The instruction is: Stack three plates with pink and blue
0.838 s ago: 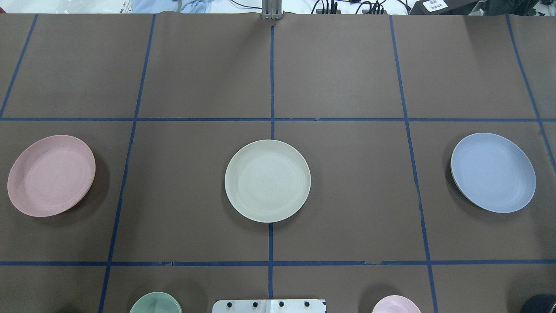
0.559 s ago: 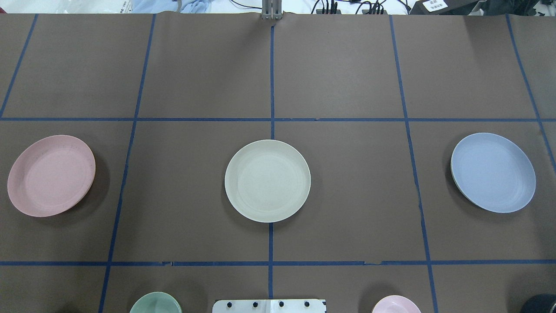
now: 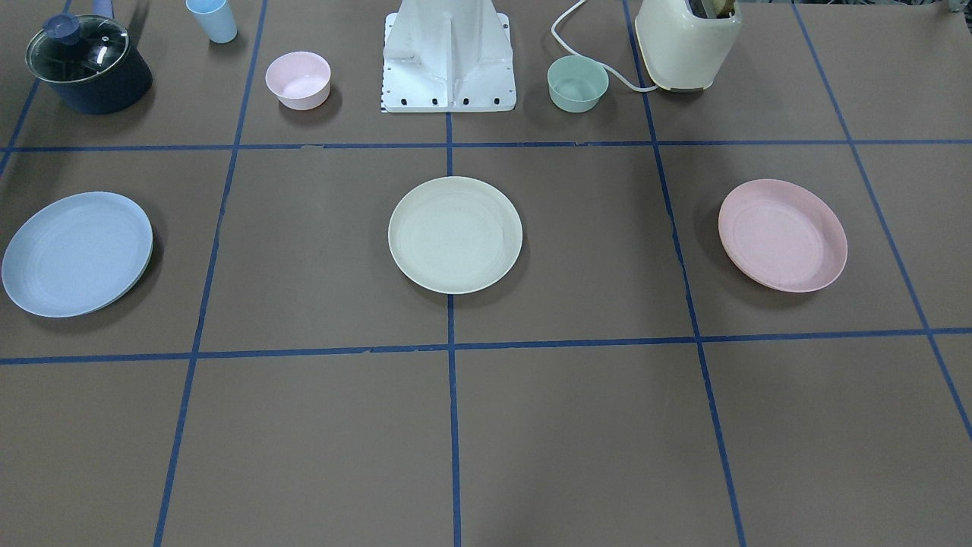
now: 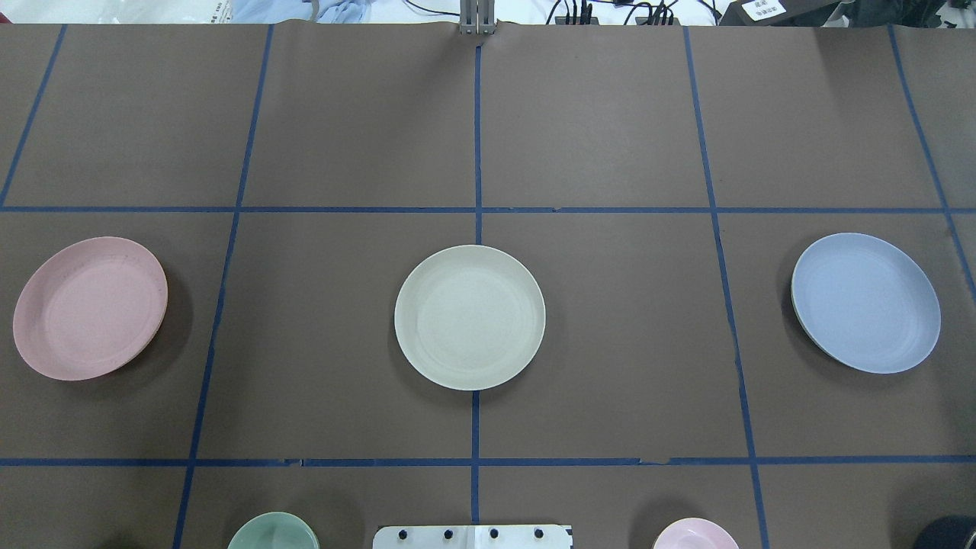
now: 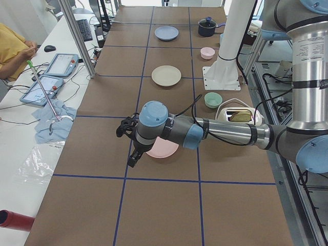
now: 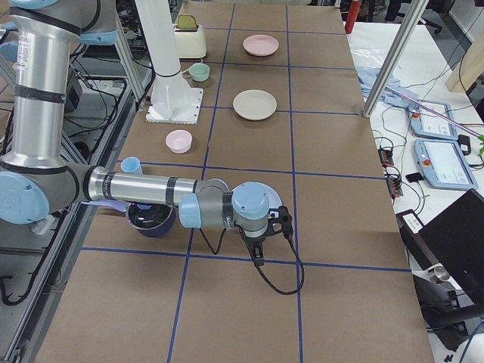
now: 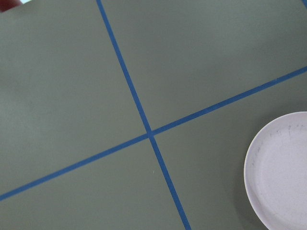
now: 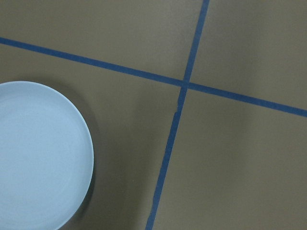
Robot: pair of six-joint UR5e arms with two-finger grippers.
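Three equal round plates lie flat in a single row across the middle of the brown-covered bench [image 4: 610,114], none stacked on another. The cream-white plate [image 4: 470,317] sits at the bench's centre, over a blue tape line [image 4: 477,152] of the grid. The pink plate [image 4: 90,308] lies well apart from it, near the bench end on the robot's left. The blue plate [image 4: 865,303] lies equally far off, near the end on the robot's right. The left gripper [image 5: 133,159] shows only in the side view. It hangs above the bench just beside the pink plate, on the side toward the operators' edge, touching nothing. Its jaws are wide open. Its wrist camera looks down on a tape crossing with the pink plate's rim at the frame edge. The right gripper [image 6: 255,253] likewise appears only from the side, hanging near the blue plate toward the operators' edge, and its jaws are wide open too. Along the robot's edge of the bench stand the white mounting base [image 3: 448,61], a small green bowl [image 3: 578,83] and a cream toaster [image 3: 687,42] on the robot's left. A small pink bowl [image 3: 298,80], a light blue cup [image 3: 213,19] and a dark lidded pot [image 3: 87,64] stand on its right.
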